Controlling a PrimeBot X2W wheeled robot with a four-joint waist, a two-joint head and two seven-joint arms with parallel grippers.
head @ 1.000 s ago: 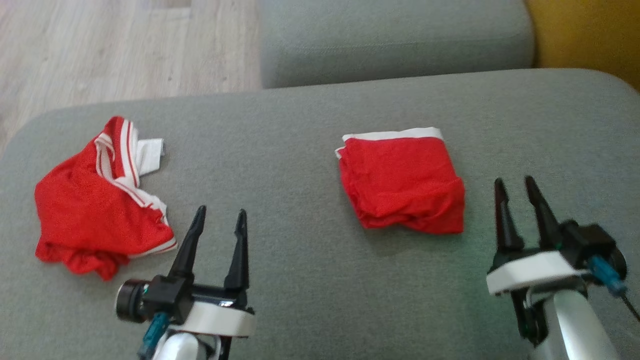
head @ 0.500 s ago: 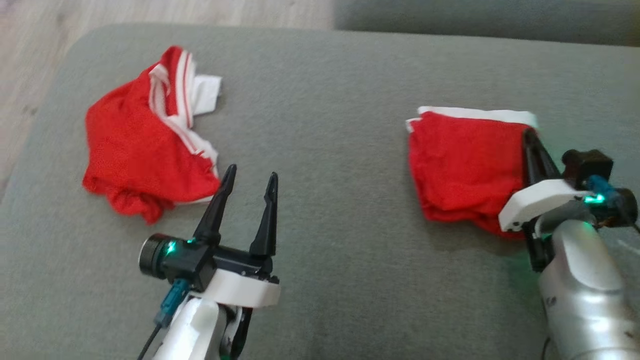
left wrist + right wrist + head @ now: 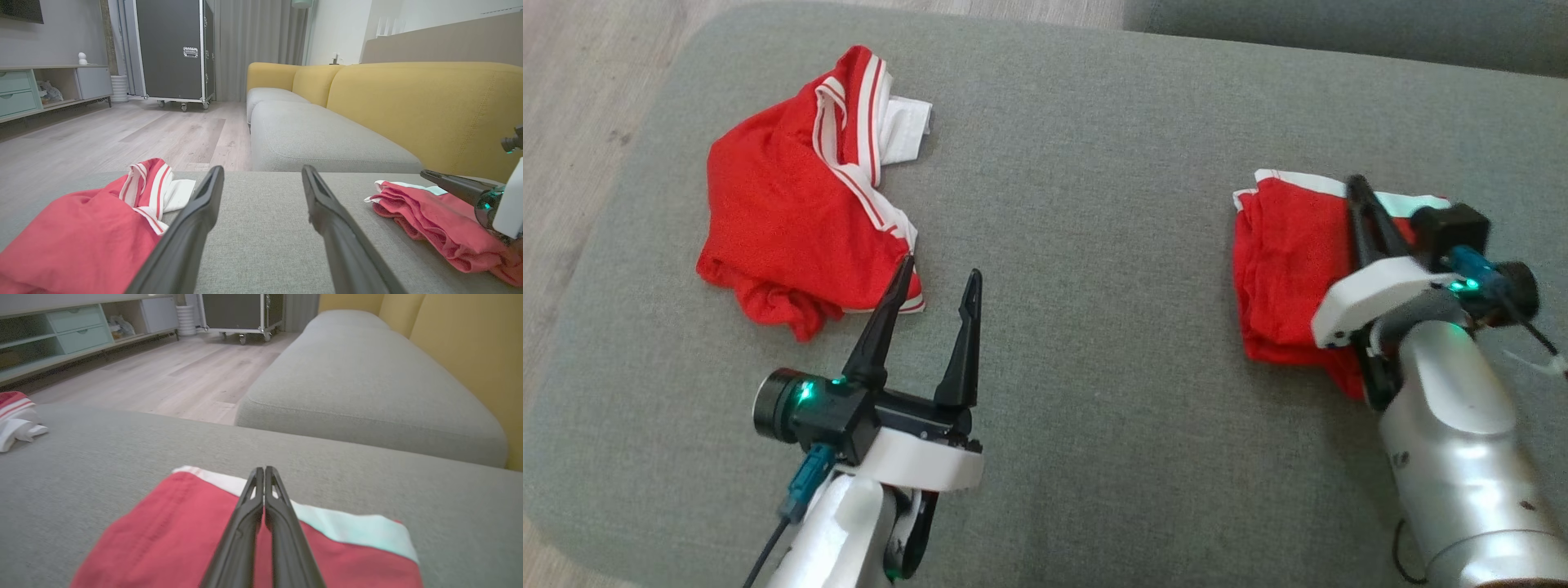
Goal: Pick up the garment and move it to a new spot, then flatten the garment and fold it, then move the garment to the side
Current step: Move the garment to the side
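A folded red garment (image 3: 1278,269) with a white band lies on the right of the grey cushion (image 3: 1094,204). My right gripper (image 3: 1356,184) is shut and lies flat on top of it, tips over the white band. In the right wrist view the shut right gripper (image 3: 261,469) rests on the red cloth (image 3: 171,526) with no fabric visible between the fingers. A crumpled red garment (image 3: 776,220) with white stripes lies at the left. My left gripper (image 3: 940,267) stands open just right of it, nothing between its fingers.
The cushion's left edge drops to a wooden floor (image 3: 572,122). A second grey cushion (image 3: 1339,33) adjoins at the back, with a yellow backrest (image 3: 408,106) on the right. A black wheeled case (image 3: 171,49) and low shelves (image 3: 24,90) stand far off.
The head camera has tilted down and shifted. My right gripper has shut and moved from beside the folded garment onto its top. My left gripper stays open.
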